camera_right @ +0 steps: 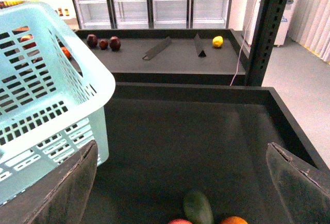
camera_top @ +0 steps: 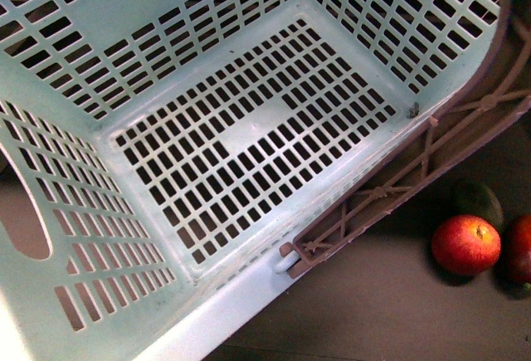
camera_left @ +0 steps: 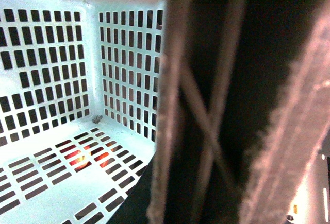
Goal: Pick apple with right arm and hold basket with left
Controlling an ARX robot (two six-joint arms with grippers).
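The turquoise basket (camera_top: 249, 137) fills most of the front view, tilted, with its brownish-mauve handle (camera_top: 431, 141) along its right rim. The red apple (camera_top: 465, 245) with yellowish streaks lies on the dark surface to the right of the basket. My left gripper (camera_left: 206, 193) is shut on the basket's handle (camera_left: 178, 131), which is blurred and very close in the left wrist view. My right gripper (camera_right: 183, 188) is open and empty, its fingers (camera_right: 67, 193) wide apart above the fruit. Only slivers of a red fruit (camera_right: 179, 221) and an orange one (camera_right: 234, 220) show there.
A dark green oval fruit (camera_top: 477, 202) lies behind the apple and a darker red fruit (camera_top: 521, 249) to its right. The green fruit (camera_right: 197, 207) sits between my right fingers. The dark tray has a raised rim (camera_right: 289, 116). A farther shelf (camera_right: 154, 59) holds several fruits.
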